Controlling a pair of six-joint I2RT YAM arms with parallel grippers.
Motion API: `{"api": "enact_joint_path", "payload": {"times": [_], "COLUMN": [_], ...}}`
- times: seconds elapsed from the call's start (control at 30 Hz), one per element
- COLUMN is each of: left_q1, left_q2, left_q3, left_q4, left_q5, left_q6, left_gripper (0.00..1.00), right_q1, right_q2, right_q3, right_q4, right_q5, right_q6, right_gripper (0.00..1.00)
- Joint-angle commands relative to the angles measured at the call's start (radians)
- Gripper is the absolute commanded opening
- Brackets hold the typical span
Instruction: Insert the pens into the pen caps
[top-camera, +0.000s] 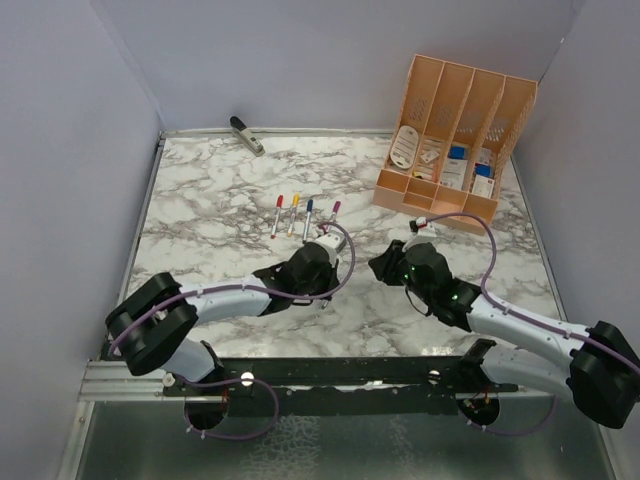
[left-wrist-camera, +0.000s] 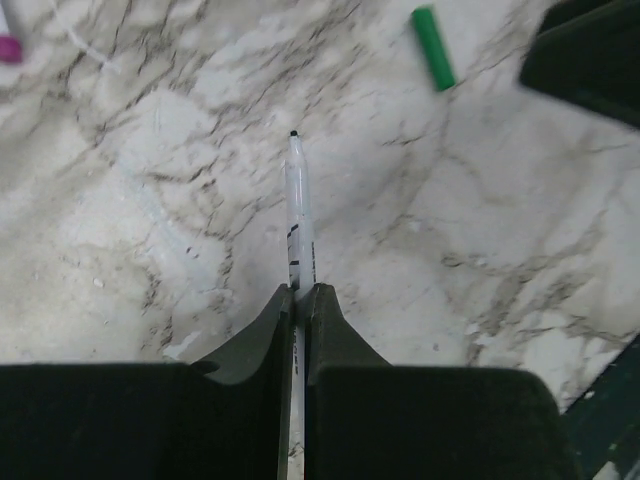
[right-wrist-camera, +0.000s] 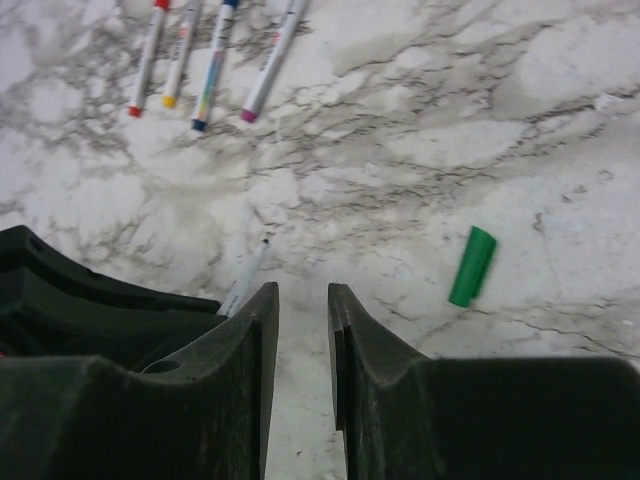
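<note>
Your left hand (left-wrist-camera: 298, 298) is pinching a pen (left-wrist-camera: 298, 200) tight, its tip pointing out over the table (left-wrist-camera: 120, 200). Your right hand (right-wrist-camera: 302, 300) is hovering with a narrow gap, gripping nothing. The green cap (right-wrist-camera: 472, 266) is lying just ahead to its right, and four more pens (right-wrist-camera: 214, 70) are lying in a row beyond.

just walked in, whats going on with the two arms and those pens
The left pincer is shut on a white pen, its dark tip pointing out over the marble table. A loose green cap lies on the marble, not yet on the pen. The right pincer hangs open and empty near that cap. Farther back, four other pens lie side by side.
</note>
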Motion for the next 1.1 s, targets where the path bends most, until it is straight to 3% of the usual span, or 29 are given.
{"api": "enact_joint_path", "payload": {"times": [0.0,0.2,0.87,0.93,1.03,1.07], "left_q1": [-0.005,-0.006,-0.006,-0.006,-0.007,-0.006], "left_q2": [-0.134,-0.204,-0.298,-0.299,-0.290,-0.284], "left_q3": [-0.042,-0.059,-0.085,-0.085,-0.079,-0.076], "left_q4": [0.253,0.297,0.322,0.325,0.325,0.325], "left_q5": [0.108,0.143,0.164,0.163,0.164,0.169], "left_q6": [0.031,0.039,0.024,0.023,0.023,0.024], "left_gripper": [0.00,0.00,0.00,0.00,0.00,0.00], "right_q1": [-0.001,0.000,-0.001,-0.001,0.000,0.000], "right_q2": [-0.052,-0.076,-0.039,-0.036,-0.027,-0.024], "right_q3": [-0.025,-0.058,-0.045,-0.043,-0.042,-0.041], "right_q4": [0.217,0.324,0.377,0.380,0.395,0.402], "right_q5": [-0.213,-0.278,-0.276,-0.280,-0.300,-0.307], "right_q6": [-0.048,-0.019,-0.001,0.000,0.001,0.000], "right_gripper": [0.26,0.26,0.26,0.22,0.02,0.01]}}
